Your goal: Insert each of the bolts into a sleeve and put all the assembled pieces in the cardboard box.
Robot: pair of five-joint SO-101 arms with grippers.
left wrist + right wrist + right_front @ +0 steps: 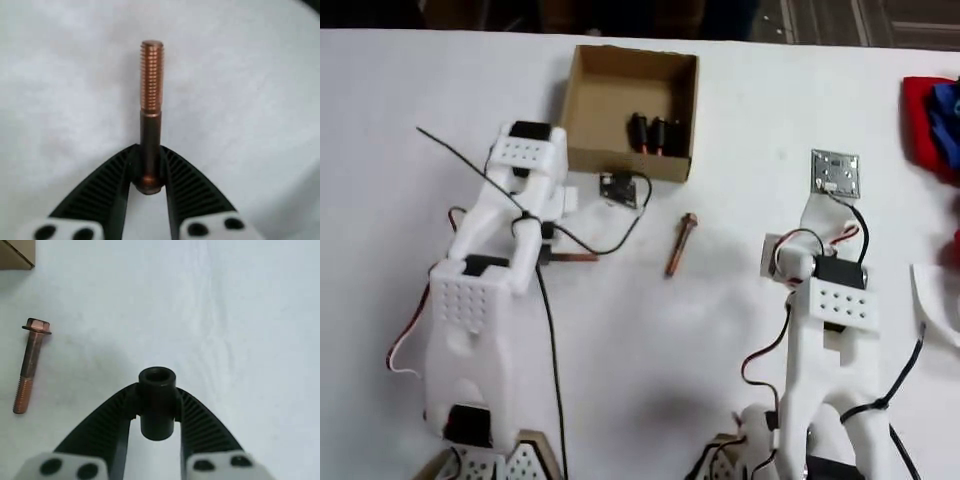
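Copper bolt [151,90] tight in the left gripper [150,150], black sleeve [157,412] tight in the right gripper [156,390].

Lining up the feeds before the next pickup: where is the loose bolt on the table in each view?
High view: the loose bolt lies on the table just off the cardboard box's near wall.
Right wrist view: it lies beside the right fingers, which hold the sleeve, near the box corner.
Left wrist view: that is a second bolt, clamped in the left fingers.
Shared landmark: the cardboard box.
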